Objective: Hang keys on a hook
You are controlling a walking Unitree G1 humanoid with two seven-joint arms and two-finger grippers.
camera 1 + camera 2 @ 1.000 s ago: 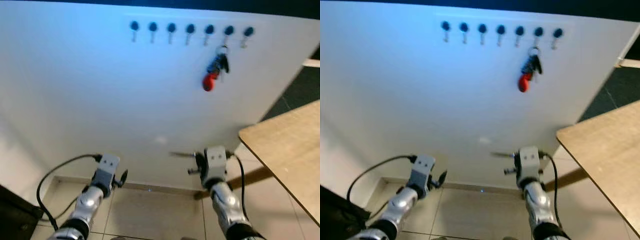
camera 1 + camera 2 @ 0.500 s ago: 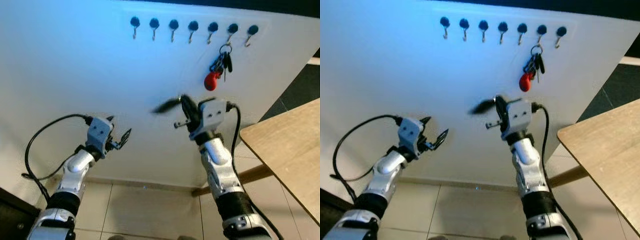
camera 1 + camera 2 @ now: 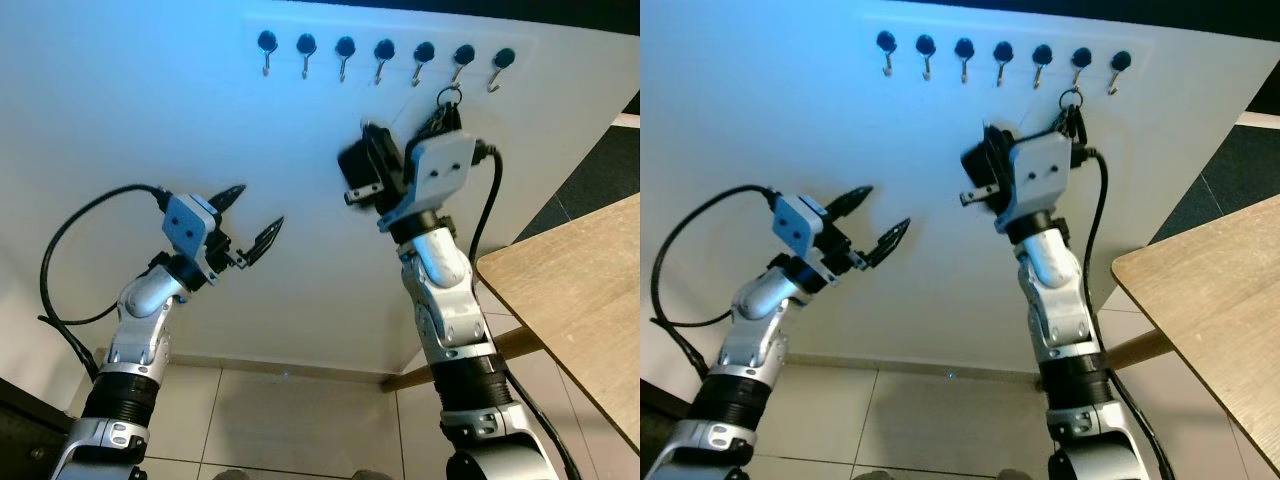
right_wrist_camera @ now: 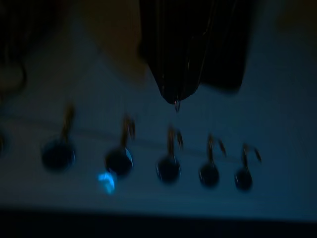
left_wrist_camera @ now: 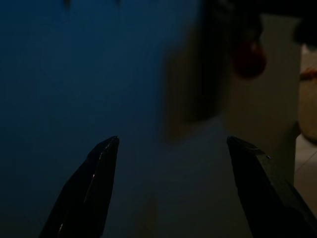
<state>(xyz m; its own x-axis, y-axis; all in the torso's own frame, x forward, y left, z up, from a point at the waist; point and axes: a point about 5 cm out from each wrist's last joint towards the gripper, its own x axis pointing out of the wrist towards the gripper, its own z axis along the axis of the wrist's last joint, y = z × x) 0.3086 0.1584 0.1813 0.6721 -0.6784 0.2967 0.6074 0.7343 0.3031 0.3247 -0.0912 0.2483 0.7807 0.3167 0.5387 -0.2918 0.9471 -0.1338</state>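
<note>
Keys [image 3: 447, 104] hang from the sixth hook [image 3: 461, 58] in the row of seven on the white wall [image 3: 120, 120], their bunch dropping straight down, partly hidden behind the raised right wrist. The right gripper [image 3: 362, 165] is much the nearer; the bunch lies just up and to its right. Whether its fingers are parted or holding anything I cannot tell. The left gripper [image 3: 250, 215] hovers well apart to the left, fingers spread wide and empty.
</note>
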